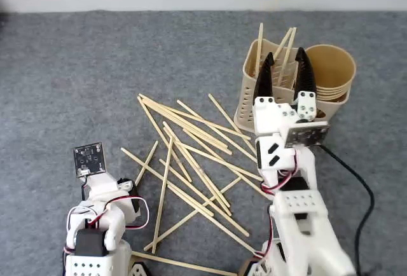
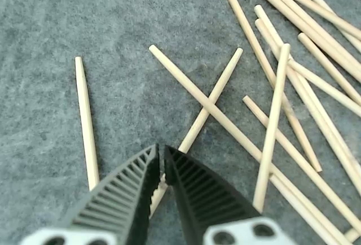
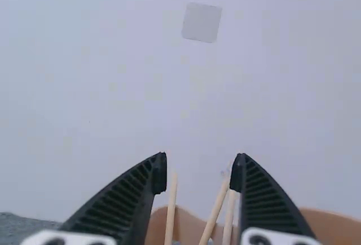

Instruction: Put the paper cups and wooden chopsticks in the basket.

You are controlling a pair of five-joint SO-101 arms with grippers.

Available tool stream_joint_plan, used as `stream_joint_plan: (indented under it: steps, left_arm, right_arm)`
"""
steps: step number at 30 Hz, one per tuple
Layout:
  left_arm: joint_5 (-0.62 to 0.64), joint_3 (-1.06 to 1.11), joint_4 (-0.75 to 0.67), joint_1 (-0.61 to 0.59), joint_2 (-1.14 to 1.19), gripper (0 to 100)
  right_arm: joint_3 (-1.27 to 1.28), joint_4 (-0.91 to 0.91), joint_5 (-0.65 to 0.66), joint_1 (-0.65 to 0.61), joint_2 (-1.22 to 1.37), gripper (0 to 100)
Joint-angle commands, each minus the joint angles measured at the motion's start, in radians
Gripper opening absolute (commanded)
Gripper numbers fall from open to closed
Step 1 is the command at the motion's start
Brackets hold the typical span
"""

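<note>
Hanging over the basket (image 1: 249,101), the right gripper (image 1: 285,55) has its jaws spread wide and empty above the upright chopsticks (image 1: 259,41) inside, with the stacked paper cups (image 1: 331,67) also in the basket. Most wooden chopsticks (image 1: 191,155) lie scattered on the grey table (image 1: 76,66), where the left gripper (image 2: 161,150) sits nearly closed, holding nothing

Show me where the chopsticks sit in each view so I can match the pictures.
High view: chopsticks lie scattered on the mat; a few stand in the basket, at the right gripper.
Left wrist view: loose chopsticks lie on the mat ahead of the left gripper.
Right wrist view: the standing chopsticks rise inside the open right gripper.
Shared landmark: the grey mat.
</note>
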Motion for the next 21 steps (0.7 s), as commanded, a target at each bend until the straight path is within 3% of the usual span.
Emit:
stream_joint_plan:
  steps: [1,10,21]
  left_arm:
    - [-0.005,-0.008,0.003,0.002,-0.012,1]
    - [-0.005,-0.008,0.003,0.002,-0.012,1]
    - [-0.005,-0.008,0.003,0.002,-0.012,1]
  right_arm:
    - [-0.009,0.278,-0.051,0.001,-0.242,20.1]
    - [-0.009,0.987,-0.049,-0.124,-0.753,20.0]
    - [-0.044,1.544,0.046,-0.186,-0.986,7.6]
